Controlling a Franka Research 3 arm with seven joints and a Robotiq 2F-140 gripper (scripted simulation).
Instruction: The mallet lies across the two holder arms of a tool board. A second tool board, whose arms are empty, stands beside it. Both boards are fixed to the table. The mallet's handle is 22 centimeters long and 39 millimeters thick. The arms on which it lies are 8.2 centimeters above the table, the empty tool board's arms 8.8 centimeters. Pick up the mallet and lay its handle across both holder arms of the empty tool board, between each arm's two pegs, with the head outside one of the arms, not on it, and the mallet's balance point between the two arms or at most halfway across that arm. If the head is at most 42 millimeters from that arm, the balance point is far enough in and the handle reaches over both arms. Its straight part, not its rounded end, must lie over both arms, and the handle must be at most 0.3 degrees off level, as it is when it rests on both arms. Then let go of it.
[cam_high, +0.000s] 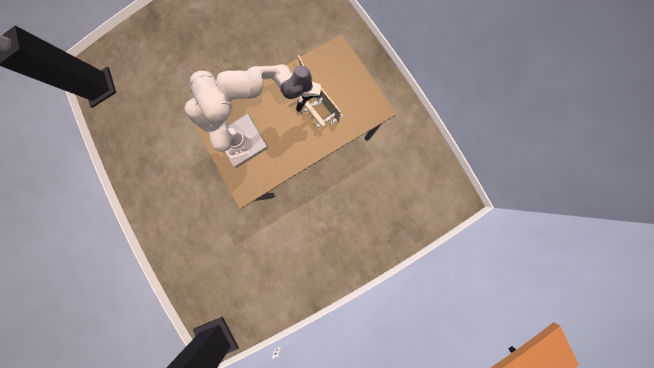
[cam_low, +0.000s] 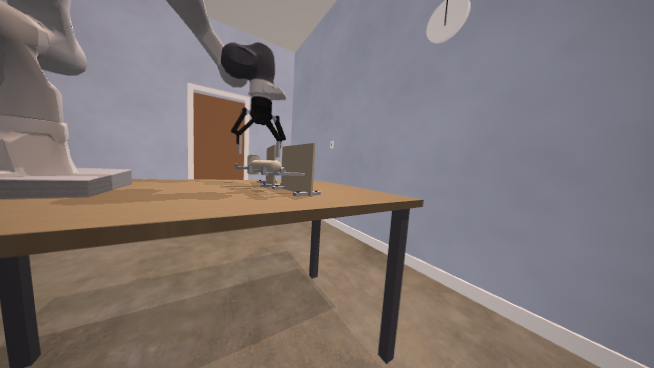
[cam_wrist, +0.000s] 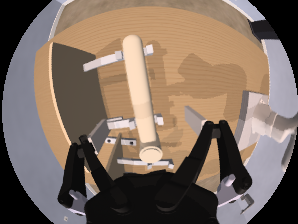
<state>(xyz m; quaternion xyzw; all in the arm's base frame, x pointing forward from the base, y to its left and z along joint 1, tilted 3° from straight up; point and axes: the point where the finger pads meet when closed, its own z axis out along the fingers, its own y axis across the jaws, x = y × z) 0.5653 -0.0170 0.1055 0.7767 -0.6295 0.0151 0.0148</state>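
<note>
Mallet (cam_wrist: 139, 90) first: it lies across the two holder arms (cam_wrist: 105, 62) of its tool board (cam_low: 299, 167), near the outer ends of the arms, so the pegs keep it from rolling off. We see its long pale handle running straight away from us in the wrist view, and what looks like its head (cam_wrist: 152, 155) is at the near end. Our gripper (cam_low: 257, 144) hangs just above it, wide open and holding nothing, with one finger on each side of the handle, so it can go down and close on it. We think the pick-up has not begun. The other board (cam_low: 271, 151) stands just behind in the side view; we cannot see its arms well.
</note>
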